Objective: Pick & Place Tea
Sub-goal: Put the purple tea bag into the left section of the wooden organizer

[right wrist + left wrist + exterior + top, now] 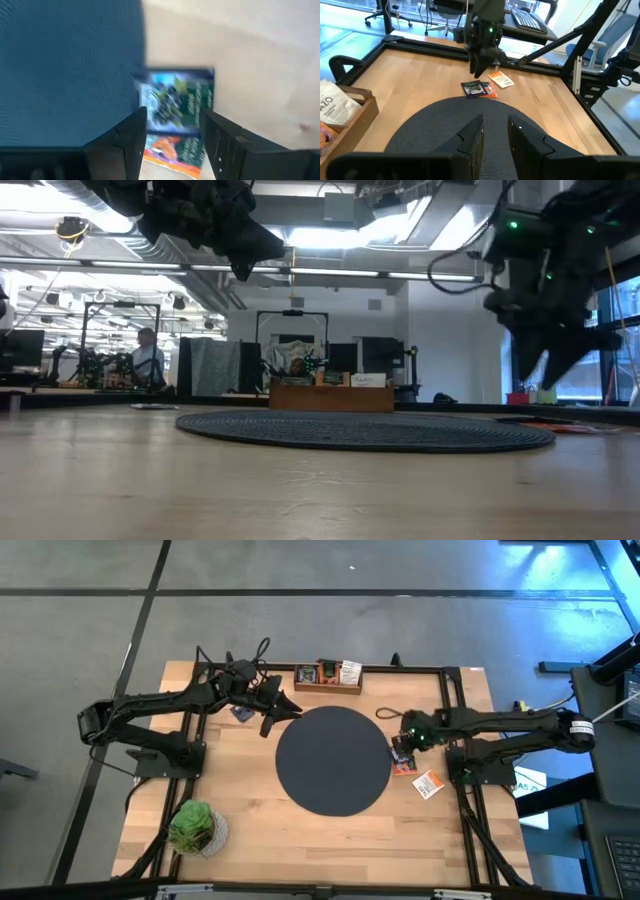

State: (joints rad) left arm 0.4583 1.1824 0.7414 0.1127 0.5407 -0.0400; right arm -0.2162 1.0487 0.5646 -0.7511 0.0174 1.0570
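Two tea packets lie stacked at the right rim of the black round mat (330, 760): a dark purple one (175, 100) over an orange one (172, 150), the dark one's edge resting on the mat. A white-and-orange packet (428, 783) lies on the wood nearby. My right gripper (172, 122) hovers open just above the dark packet, a finger on each side, touching nothing. My left gripper (495, 127) is open and empty, raised over the mat's far left edge (283, 715). Another dark packet (240, 712) lies under the left arm.
A wooden box (328, 676) holding more packets stands at the far edge. A green potted plant (195, 827) sits at the near left corner. A black frame rail (452, 710) runs along the right side, close to the right arm.
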